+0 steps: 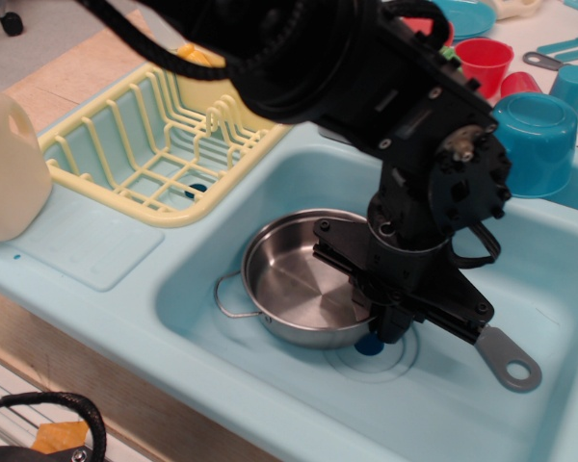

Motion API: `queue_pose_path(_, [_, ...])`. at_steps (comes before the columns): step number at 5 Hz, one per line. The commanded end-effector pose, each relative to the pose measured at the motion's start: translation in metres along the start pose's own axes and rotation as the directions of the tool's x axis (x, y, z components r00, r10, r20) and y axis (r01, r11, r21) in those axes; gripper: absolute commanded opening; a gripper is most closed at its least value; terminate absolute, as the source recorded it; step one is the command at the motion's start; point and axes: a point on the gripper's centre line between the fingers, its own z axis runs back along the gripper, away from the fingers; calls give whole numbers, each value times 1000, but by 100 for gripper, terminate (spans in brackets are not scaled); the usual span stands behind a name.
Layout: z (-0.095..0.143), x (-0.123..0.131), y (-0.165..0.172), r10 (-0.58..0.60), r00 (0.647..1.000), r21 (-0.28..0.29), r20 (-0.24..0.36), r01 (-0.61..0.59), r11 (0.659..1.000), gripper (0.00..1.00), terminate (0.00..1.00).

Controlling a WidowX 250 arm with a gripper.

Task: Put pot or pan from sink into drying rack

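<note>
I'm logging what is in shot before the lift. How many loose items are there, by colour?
Steel: 1, the pot
Cream: 1, the jug
Yellow: 1, the drying rack
Grey: at least 2, the spatula handle and a utensil at the back right
Red: at least 3, two cups and a piece behind the arm
Blue: at least 3, the bowl, the small cup and the plate
Total: at least 11
</note>
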Motion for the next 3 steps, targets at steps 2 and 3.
queue_pose_path(2, [53, 6, -28, 13, 997, 93, 80, -20, 995, 0, 0])
queue_pose_path(3, [71, 10, -24, -12, 993, 153, 115, -6, 988, 0, 0])
